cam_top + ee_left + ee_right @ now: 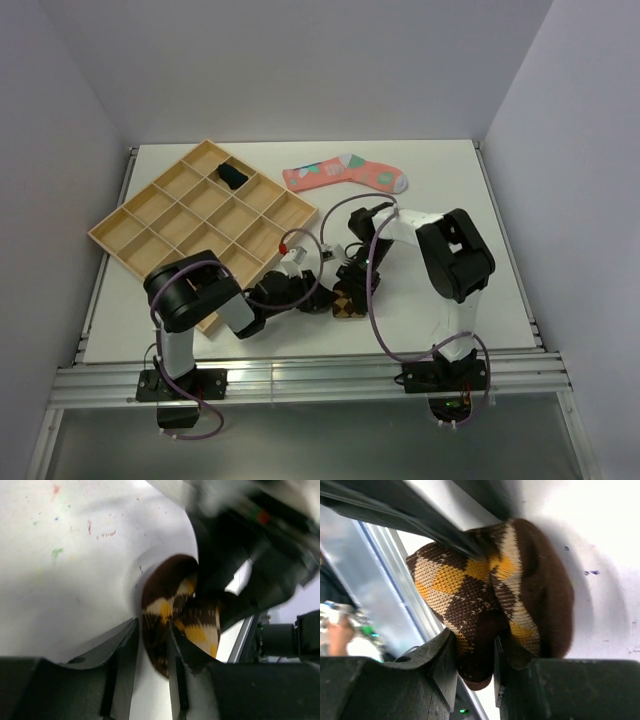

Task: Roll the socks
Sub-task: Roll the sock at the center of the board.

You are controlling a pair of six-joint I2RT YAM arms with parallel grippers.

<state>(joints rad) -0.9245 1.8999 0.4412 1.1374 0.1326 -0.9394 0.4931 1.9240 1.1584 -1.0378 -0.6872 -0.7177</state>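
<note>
The brown-and-orange diamond-patterned sock (345,304) lies bunched in a roll near the table's front, between both grippers. My left gripper (326,300) is slightly open and opening at one edge layer of the sock (156,645), and one finger (174,655) sits inside a fold. My right gripper (352,286) is shut on a fold of the same sock (485,630), pinched between its fingertips (445,660). The pink sock with teal and white patches (345,174) lies flat at the back. The short dark navy sock (232,176) sits in a far tray compartment.
A wooden tray with many compartments (180,215) lies at the left, close to my left arm. The metal rail of the table's front edge (300,378) runs just in front of the rolled sock. White walls close in the table at the back and sides.
</note>
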